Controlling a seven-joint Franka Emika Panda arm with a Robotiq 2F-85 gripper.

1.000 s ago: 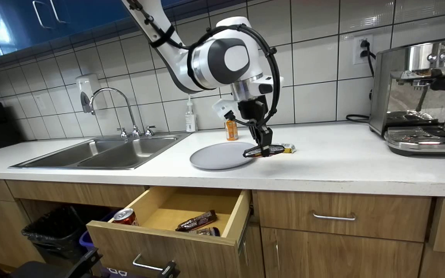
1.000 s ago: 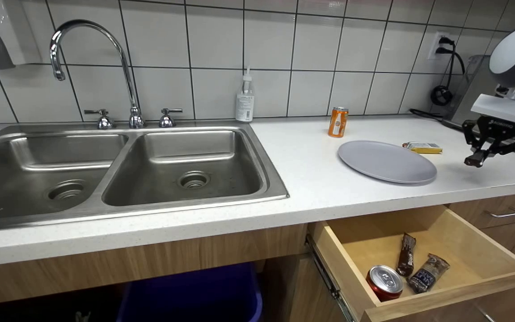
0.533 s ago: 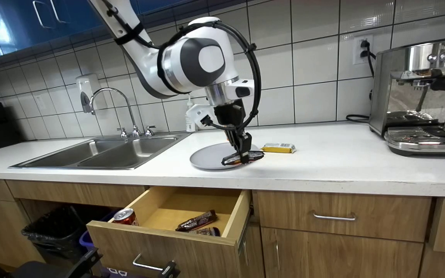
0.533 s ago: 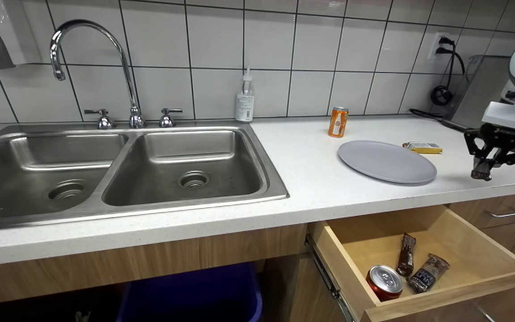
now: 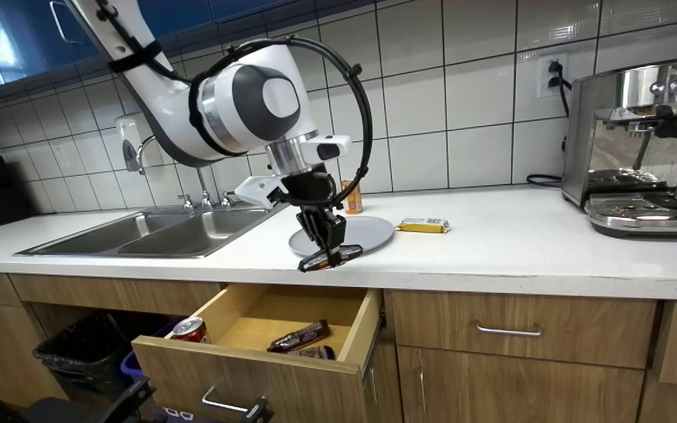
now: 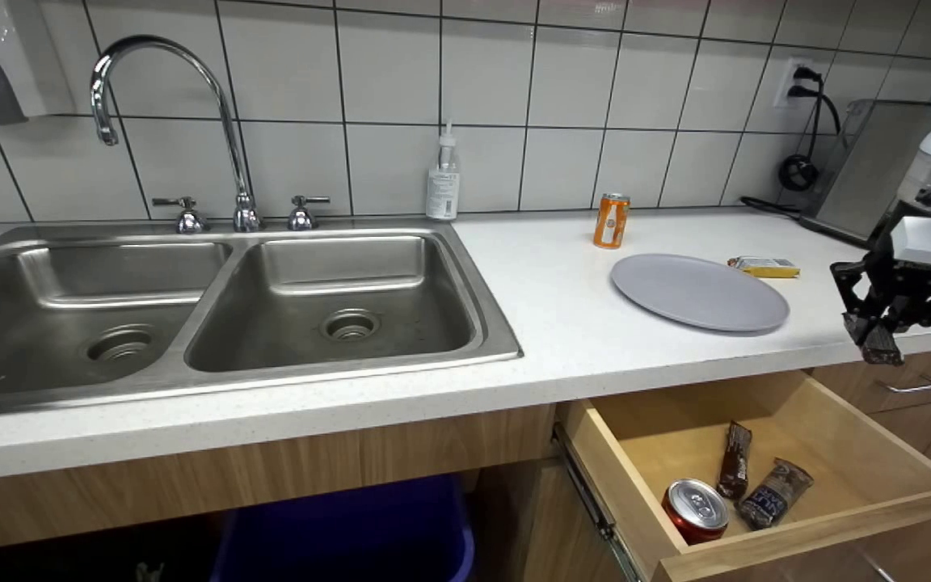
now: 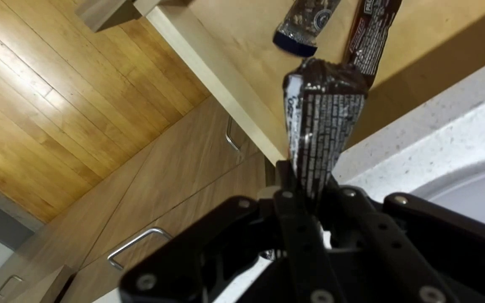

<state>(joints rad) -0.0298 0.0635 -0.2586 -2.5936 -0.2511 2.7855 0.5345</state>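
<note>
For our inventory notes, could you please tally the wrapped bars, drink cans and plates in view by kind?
Wrapped bars: 4 (held bar, brown drawer bar, blue-ended drawer bar, yellow bar)
Drink cans: 2 (orange can, red can)
Plate: 1
Total: 7

Glare noted on the blue cabinet (image 5: 33, 35) and wooden floor (image 7: 49, 97). Worktop (image 6: 530, 283) brightly lit. Shadow crosses the drawer (image 7: 212, 73) interior.

Holds a brown-wrapped bar (image 7: 323, 126) in the end effector (image 7: 310, 185), pointing toward twelve o'clock; shows two other bars (image 7: 308, 25) in the drawer (image 7: 225, 88) at one, wooden floor (image 7: 70, 92) at ten, tabletop (image 7: 432, 158) at three.
</note>
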